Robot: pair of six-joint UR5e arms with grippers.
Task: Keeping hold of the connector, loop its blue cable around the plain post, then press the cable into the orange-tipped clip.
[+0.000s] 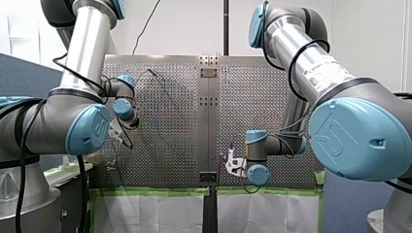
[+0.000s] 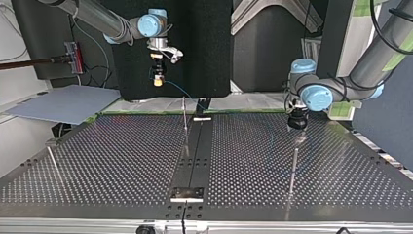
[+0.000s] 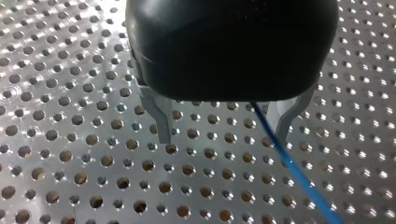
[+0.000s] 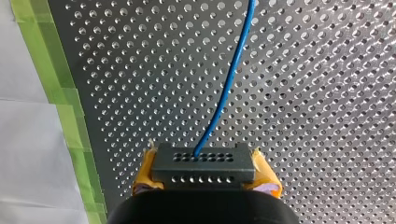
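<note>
Connector (image 4: 203, 163), dark and slotted, sits clamped between the yellow pads (image 4: 265, 179) of our right gripper (image 4: 203, 177), raised above the far edge of the perforated table (image 2: 122, 156) in the top view. Blue cable (image 4: 229, 79) leaves its face and runs off over the holes. Our left gripper (image 3: 224, 137) hangs low over the table, metal fingers (image 3: 163, 121) spread wide, gripping nothing; the cable passes close beside one finger.

Small dark lettering is running along my right arm's silver tube (image 1: 318, 65), possibly "UNIVERSAL ROBOTS", though blurred; nothing else is showing legibly.
</note>
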